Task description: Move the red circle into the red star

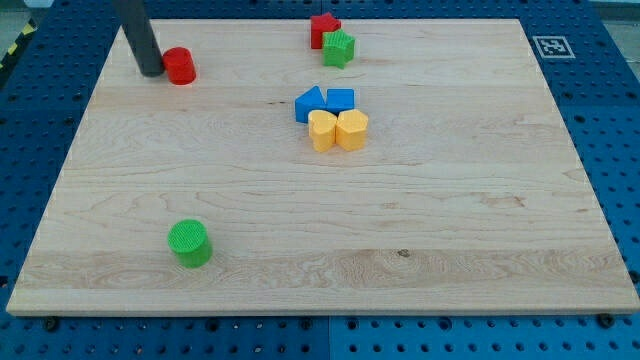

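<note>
My tip (151,72) stood near the worktop's (450,240) top-left corner, touching the left side of the red circle (180,66). No pincer was fitted. Well to the right, the red star (323,30) sat touching a green star (339,48).

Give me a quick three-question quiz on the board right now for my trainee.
1. True or false: my tip sits at the view's left side of the red circle.
2. Which block touches the red star? A green star, B green circle, C blue block.
3. Fill in: pushing the red circle to the red star means travelling toward the view's ____.

Key: 1 true; 2 A; 3 right.
</note>
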`<move>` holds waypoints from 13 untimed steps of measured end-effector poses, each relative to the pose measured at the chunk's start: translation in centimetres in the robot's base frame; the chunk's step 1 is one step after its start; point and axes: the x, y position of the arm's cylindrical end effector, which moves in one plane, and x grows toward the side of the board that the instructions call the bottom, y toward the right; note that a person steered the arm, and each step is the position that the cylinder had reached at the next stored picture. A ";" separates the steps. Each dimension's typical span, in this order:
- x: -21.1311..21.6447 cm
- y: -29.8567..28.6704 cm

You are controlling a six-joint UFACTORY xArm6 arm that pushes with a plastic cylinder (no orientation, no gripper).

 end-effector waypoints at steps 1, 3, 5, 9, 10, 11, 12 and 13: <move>0.3 0.3; 1.5 5.7; -1.2 12.5; 1.6 16.2; 0.0 20.0; 1.3 19.6; 4.2 17.0; 8.0 11.4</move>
